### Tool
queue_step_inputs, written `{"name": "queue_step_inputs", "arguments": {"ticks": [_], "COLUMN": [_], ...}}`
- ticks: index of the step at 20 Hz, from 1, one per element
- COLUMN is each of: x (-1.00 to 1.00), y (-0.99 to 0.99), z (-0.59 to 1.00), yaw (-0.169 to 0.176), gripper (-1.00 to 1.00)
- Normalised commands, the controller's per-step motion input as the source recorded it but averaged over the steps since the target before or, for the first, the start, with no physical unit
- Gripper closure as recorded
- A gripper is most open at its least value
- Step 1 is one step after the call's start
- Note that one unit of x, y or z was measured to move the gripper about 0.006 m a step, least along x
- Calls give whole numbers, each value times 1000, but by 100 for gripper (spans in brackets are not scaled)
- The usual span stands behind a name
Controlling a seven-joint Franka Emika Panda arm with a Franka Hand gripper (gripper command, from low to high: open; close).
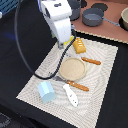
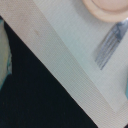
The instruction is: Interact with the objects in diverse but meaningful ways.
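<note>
In the exterior view, an orange bread-like block lies at the far end of the woven placemat. A pale blue house-shaped carton stands at the mat's near corner, and a white paddle-like piece lies beside it. My gripper hangs above the mat, just to the exterior view's left of the orange block. Its fingers are hidden under the white hand. The wrist view shows no fingers and only a blue sliver at its edge. I cannot make out a yellow printed block.
A tan round plate sits mid-mat and also shows in the wrist view. Orange-handled cutlery lies on either side of it, with fork tines in the wrist view. A grey pot stands behind. A black cable loops at the exterior view's left.
</note>
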Motion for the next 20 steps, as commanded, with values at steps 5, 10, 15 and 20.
{"name": "queue_step_inputs", "arguments": {"ticks": [5, 10, 15, 20], "x": [587, 569, 495, 419], "y": [-522, -534, -625, -664], "z": [723, 567, 258, 89], "yaw": [-78, -70, -50, -35], "gripper": [-100, -100, -100, -100]}}
